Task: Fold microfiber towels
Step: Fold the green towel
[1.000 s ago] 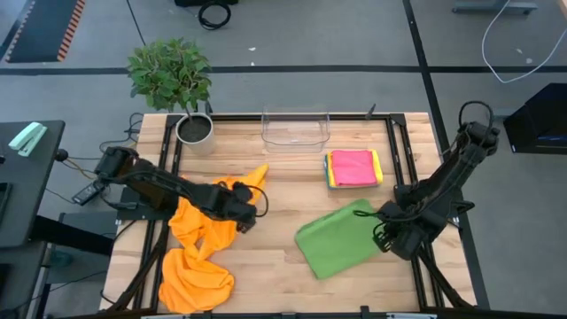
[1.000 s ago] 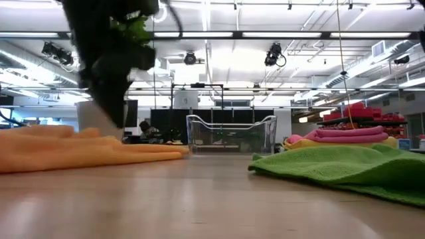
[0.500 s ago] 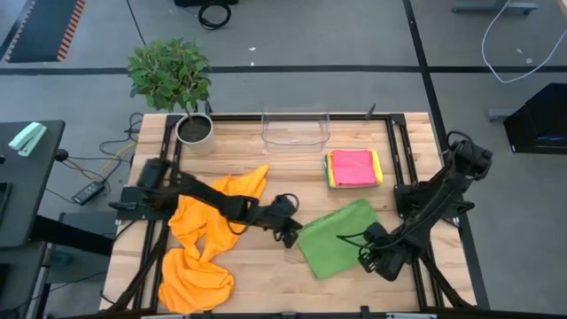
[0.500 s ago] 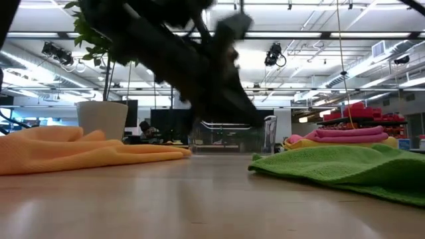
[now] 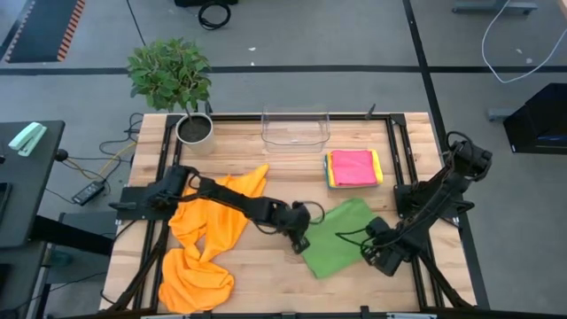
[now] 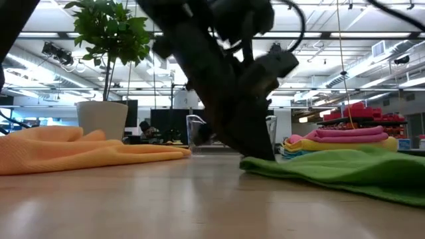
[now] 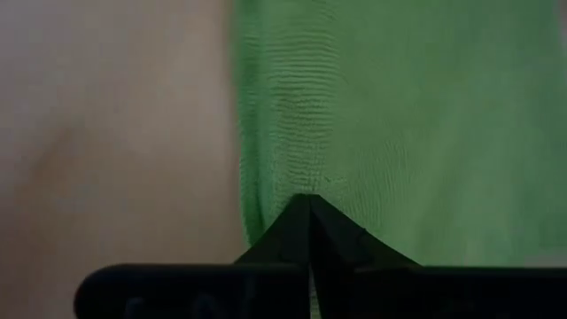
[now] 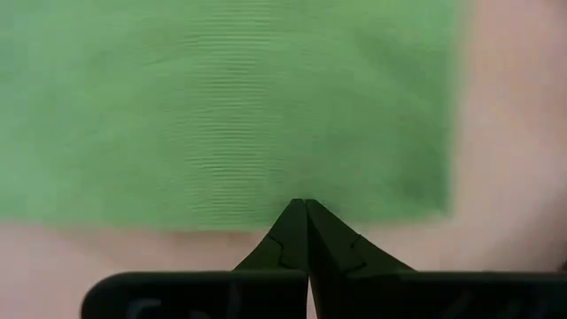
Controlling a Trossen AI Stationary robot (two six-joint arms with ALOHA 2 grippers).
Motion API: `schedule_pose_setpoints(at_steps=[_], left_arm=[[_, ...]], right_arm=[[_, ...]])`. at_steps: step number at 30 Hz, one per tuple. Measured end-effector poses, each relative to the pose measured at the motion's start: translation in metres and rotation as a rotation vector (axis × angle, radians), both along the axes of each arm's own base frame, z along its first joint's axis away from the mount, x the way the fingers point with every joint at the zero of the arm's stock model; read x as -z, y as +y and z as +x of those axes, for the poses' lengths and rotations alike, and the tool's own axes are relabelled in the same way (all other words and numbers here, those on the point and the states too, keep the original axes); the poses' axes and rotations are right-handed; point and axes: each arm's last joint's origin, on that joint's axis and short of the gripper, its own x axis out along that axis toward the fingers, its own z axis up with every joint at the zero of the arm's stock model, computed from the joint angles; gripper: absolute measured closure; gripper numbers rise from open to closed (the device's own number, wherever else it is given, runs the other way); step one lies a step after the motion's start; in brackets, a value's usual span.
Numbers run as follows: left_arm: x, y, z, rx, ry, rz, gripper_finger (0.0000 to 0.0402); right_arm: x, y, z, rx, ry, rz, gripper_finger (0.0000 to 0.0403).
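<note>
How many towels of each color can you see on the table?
Orange: 1 loose heap, maybe more than one cloth in it
Green: 1
Pink: 1, top of the stack
Yellow: 1, in the stack
Blue: 1, just an edge under the yellow
Total: 5 that can be told apart

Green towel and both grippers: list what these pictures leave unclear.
- Green towel: left gripper is shut at its edge, but the left wrist view doesn't show whether cloth is pinched.
- Right gripper: the same doubt in the right wrist view.
- Folded stack: pink towel covers the layers beneath; only edges show.
</note>
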Motion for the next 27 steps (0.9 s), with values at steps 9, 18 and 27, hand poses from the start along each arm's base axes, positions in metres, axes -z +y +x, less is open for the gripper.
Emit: schedule_pose_setpoints(at_steps=[9,18,27], left_arm=[[-0.071,-0.062,0.003,0.184,-0.037,0.088,0.0396],[-0.094,-0.046,0.002,0.283,-0.007,0.23,0.0396],[-0.025,-0.052,-0.013,0.399,-0.079,0.069,0.0396]], right_arm=[[-0.013,-0.041,0.033,-0.111,-0.031,-0.123,0.0401],[-0.06,0.002,0.057,-0.209,-0.358,0.068,0.0401],[-0.005,0.079,0.067,-0.251,-0.601,0.2,0.0401]])
